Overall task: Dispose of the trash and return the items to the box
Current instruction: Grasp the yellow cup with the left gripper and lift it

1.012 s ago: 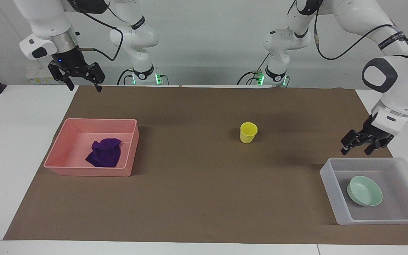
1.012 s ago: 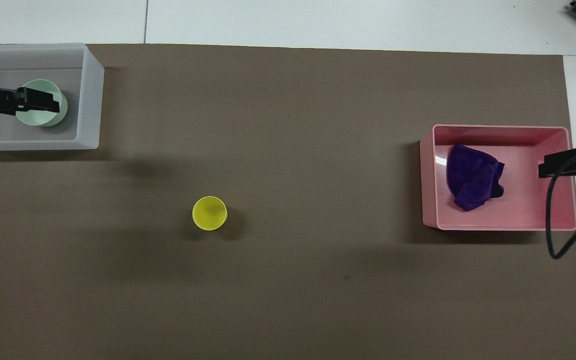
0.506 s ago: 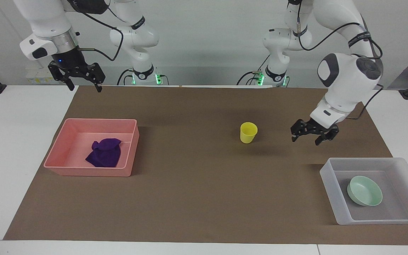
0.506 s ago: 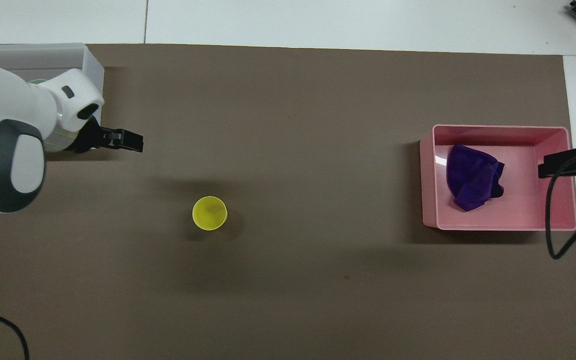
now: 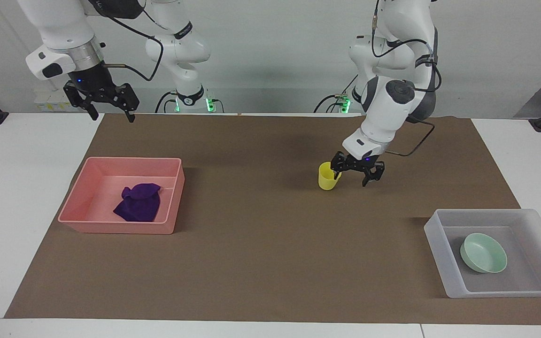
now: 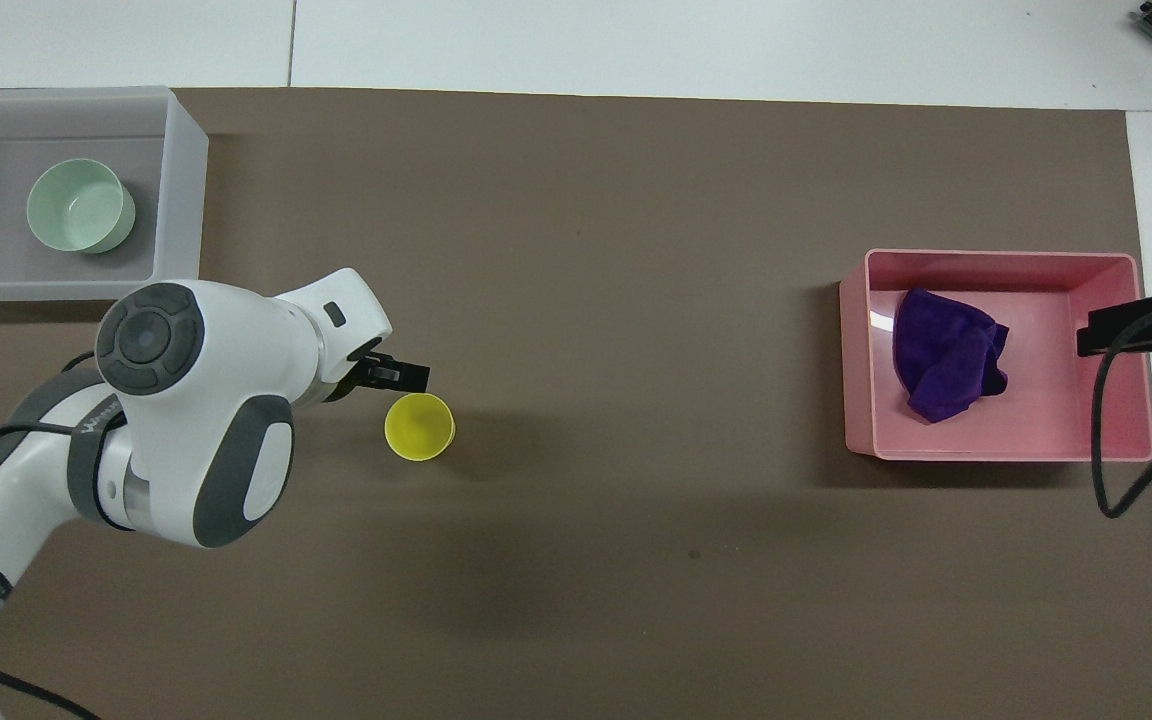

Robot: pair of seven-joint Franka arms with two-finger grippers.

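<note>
The yellow cup (image 5: 329,177) stands upright on the brown mat, mid-table; it also shows in the overhead view (image 6: 420,427). My left gripper (image 5: 353,175) is open and low beside the cup, toward the left arm's end, with one finger at the cup's rim; in the overhead view it shows with much of the left arm. The mint-green bowl (image 5: 483,253) (image 6: 79,205) lies in the translucent white box (image 5: 439,263) (image 6: 181,200). The purple cloth (image 5: 139,203) (image 6: 946,352) lies in the pink tray (image 5: 115,226) (image 6: 996,270). My right gripper (image 5: 112,114) (image 6: 1126,335) waits open and raised over the pink tray's end.
The brown mat (image 5: 251,263) covers most of the white table. The pink tray is at the right arm's end and the box at the left arm's end. A black cable (image 6: 1101,440) hangs from the right arm over the tray's end.
My left arm has swung from over the box across the mat to the yellow cup and come down beside it. The bowl stays in the box. The right arm has not moved.
</note>
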